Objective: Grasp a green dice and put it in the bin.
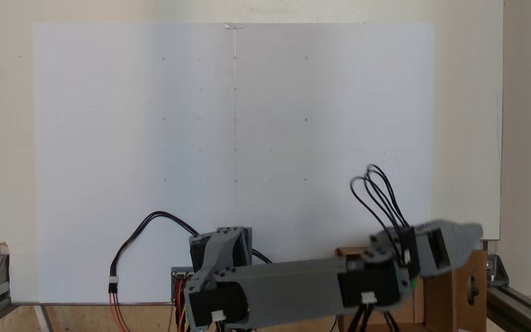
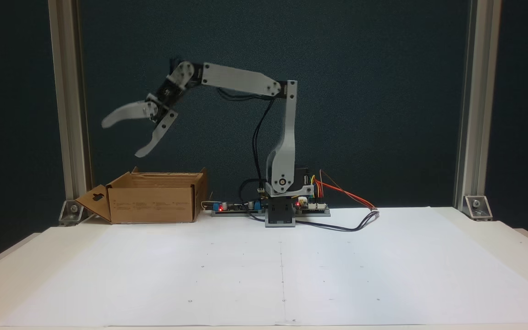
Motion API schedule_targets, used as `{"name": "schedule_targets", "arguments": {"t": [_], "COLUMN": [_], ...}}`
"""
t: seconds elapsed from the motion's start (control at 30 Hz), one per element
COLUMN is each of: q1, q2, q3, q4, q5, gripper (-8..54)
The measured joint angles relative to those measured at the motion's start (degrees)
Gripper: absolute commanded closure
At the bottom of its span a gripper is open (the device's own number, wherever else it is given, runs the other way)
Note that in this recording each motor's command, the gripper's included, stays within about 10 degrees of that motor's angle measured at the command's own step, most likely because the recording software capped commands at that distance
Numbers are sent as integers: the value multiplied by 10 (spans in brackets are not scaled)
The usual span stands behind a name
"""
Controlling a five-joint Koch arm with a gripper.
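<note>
Dice: a sliver of bright green (image 1: 413,282) glimpsed under the blurred wrist, above the bin (image 2: 154,204); too small to tell more. Brown corrugated cardboard, flaps splayed, one with a keyhole cut-out, on the counter (image 2: 475,238). Above it, curved grey jaws (image 2: 122,137) spread wide apart, holding nothing.

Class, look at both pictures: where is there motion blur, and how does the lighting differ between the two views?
In a fixed view from above, the end effector smears over the bin, and the paper sheet is unevenly lit. In a fixed view from the front, the end effector is slightly soft, open against a dark backdrop.
</note>
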Motion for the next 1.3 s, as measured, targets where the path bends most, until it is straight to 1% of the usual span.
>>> {"name": "schedule_targets", "arguments": {"t": [0.13,0.47,0.57,0.77,1.03,1.3], "q1": [-165,-568,-642,-714,-747,-751], "q2": [27,105,145,230,340,346], "q3": [0,0,59,255,489,650], "q4": [-9,-21,-56,-205,-398,-589], "q5": [45,54,54,54,54,54], "gripper": [16,16,17,16,11,16]}}
